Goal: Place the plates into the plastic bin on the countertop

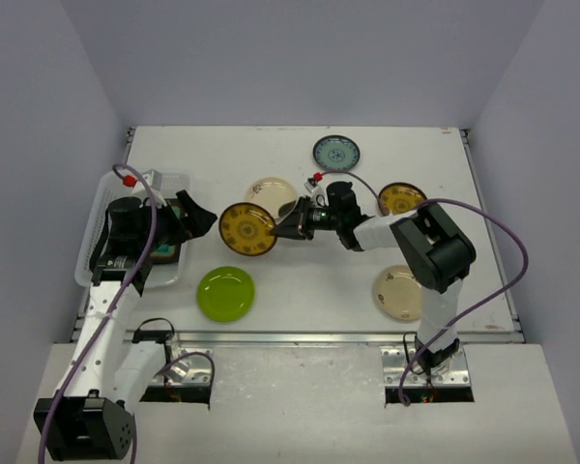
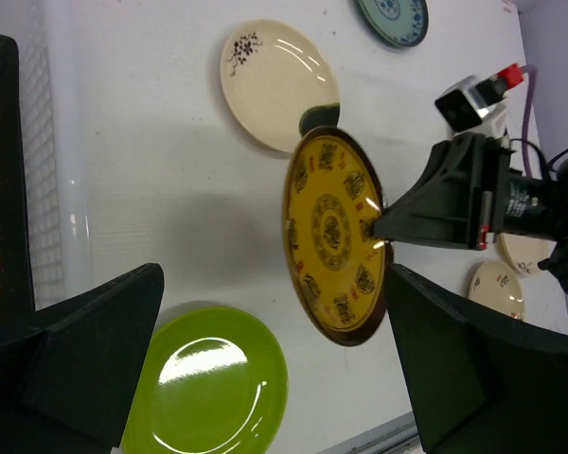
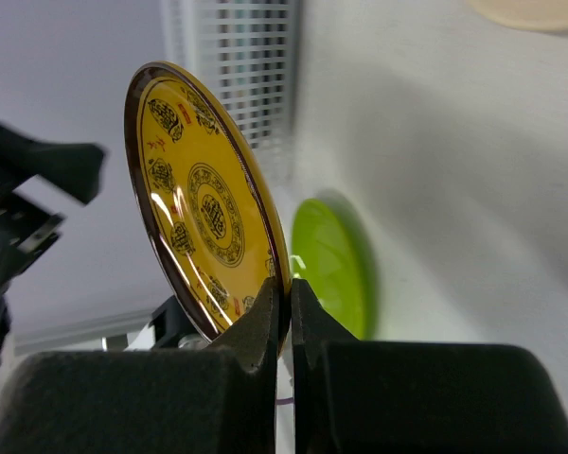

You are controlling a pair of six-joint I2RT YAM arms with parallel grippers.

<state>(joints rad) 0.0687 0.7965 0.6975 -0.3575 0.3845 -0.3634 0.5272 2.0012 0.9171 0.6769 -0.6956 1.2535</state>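
Observation:
My right gripper [image 1: 282, 227] [image 3: 289, 288] is shut on the rim of a brown-yellow patterned plate [image 1: 247, 229] [image 2: 336, 236] [image 3: 204, 203], holding it on edge above the countertop [image 1: 309, 280]. My left gripper [image 1: 198, 217] [image 2: 273, 274] stands wide open just left of that plate, holding nothing. The plastic bin [image 1: 92, 242] [image 2: 52, 170] sits at the left edge under the left arm, with a dark-rimmed square plate [image 1: 164, 253] inside. A lime green plate [image 1: 224, 293] [image 2: 208, 383] lies flat below the held plate.
A cream plate [image 1: 271, 191] [image 2: 275, 80] lies behind the held one. A blue patterned plate [image 1: 336, 152] is at the back, a second brown-yellow plate [image 1: 402, 197] to the right, another cream plate [image 1: 398, 292] at front right. A metal rail [image 1: 319, 336] borders the near edge.

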